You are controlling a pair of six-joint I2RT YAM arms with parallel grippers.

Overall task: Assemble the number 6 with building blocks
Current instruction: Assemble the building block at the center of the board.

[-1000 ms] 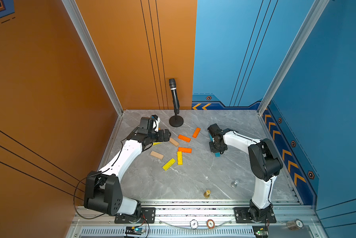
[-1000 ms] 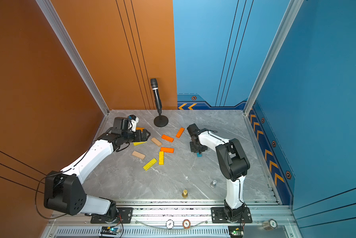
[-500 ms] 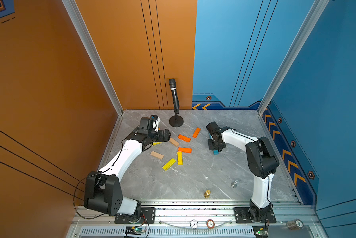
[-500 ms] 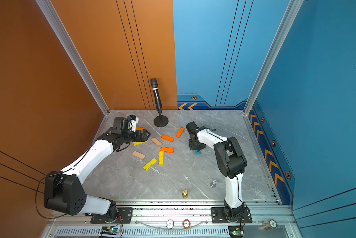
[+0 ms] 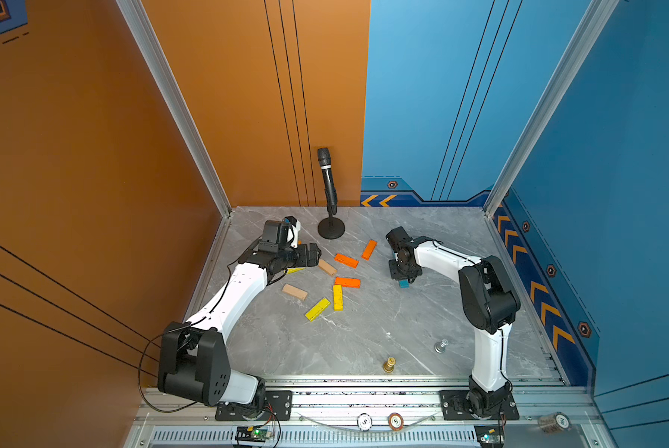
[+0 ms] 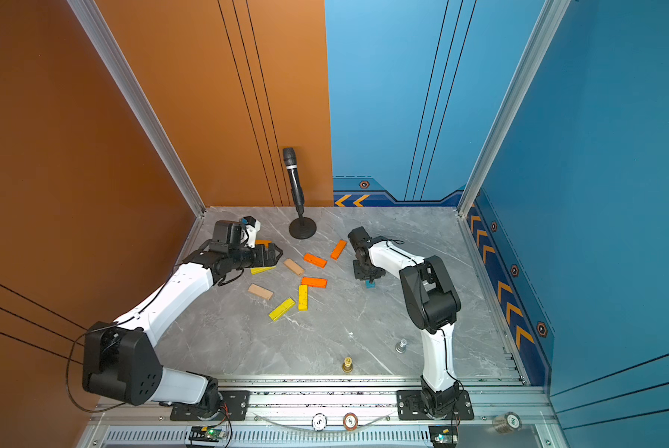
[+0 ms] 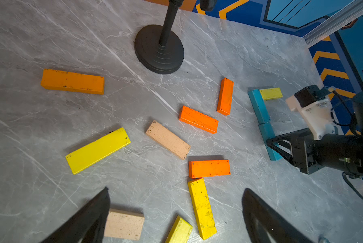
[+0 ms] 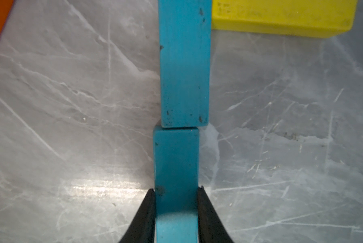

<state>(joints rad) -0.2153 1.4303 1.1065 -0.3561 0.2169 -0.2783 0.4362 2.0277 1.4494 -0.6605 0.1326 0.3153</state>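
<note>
My right gripper (image 8: pixel 176 191) is shut on a blue block (image 8: pixel 176 164) down at the table. That block's end meets a second blue block (image 8: pixel 184 63), slightly offset. A yellow block (image 8: pixel 281 16) lies crosswise at the second one's far end. In both top views the held blue block (image 5: pixel 403 284) (image 6: pixel 370 285) peeks out under the right gripper (image 5: pixel 402 275). My left gripper (image 7: pixel 176 210) stands open above loose blocks: orange (image 5: pixel 346 260), tan (image 5: pixel 327 267) and yellow (image 5: pixel 337 297) ones at the table's middle. Its fingers (image 7: pixel 88 218) hold nothing.
A black microphone stand (image 5: pixel 331 229) rises at the back middle of the marble table (image 5: pixel 363 337). A gold chess piece (image 5: pixel 389 364) and a silver one (image 5: pixel 440 346) stand near the front edge. An orange block (image 7: pixel 72 81) lies apart to the left of the microphone stand.
My right gripper has shifted slightly toward the back with the blue block in it. The left arm has not moved.
</note>
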